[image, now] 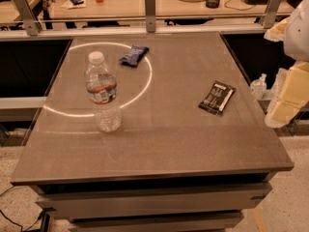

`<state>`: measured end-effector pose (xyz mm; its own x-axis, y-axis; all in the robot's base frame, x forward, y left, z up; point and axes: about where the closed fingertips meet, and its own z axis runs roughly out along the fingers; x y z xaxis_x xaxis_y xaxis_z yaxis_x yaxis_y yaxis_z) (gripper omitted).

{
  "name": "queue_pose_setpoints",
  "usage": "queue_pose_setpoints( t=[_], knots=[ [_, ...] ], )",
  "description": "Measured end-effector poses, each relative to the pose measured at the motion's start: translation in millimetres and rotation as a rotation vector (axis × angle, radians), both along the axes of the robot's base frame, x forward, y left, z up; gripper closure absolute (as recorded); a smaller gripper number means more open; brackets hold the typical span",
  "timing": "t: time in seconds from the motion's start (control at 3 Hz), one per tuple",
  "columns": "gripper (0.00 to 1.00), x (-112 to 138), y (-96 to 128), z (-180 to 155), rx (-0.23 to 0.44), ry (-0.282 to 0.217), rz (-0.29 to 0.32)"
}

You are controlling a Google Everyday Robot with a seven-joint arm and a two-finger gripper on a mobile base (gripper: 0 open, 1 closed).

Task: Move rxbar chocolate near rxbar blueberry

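Grey bench (159, 149), water bottle (103, 93) standing nearest on the left. rxbar chocolate (217, 98) lies flat toward the right. The end effector (286, 103) hangs just off the bench's right edge, and whether it's spread or pressed together is impossible to tell. rxbar blueberry (134, 55) sits far back-left, well apart from the chocolate.

Grey table (159, 149). Black chocolate bar (217, 97) lies flat near right edge. Blue blueberry bar (134, 55) far side, inside light ring (150, 76). Water bottle (103, 93) upright, front left. Gripper (284, 103) hangs beyond table's right edge.

Warm light, ring glare (147, 76), hand (280, 108) far right
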<state>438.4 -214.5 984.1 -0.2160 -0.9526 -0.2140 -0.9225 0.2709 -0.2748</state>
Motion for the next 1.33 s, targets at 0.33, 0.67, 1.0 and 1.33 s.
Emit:
queue_pose_setpoints(
  t=[0.33, 0.67, 1.0, 1.33],
  knots=[
    [0.0, 0, 0, 0, 0.0, 0.0, 0.0],
    [0.0, 6, -3, -2, 0.015, -0.005, -0.042],
    [0.0, 21, -12, -15, 0.058, 0.0, -0.133],
    [0.0, 35, -18, -24, 0.09, -0.001, -0.198]
  ],
)
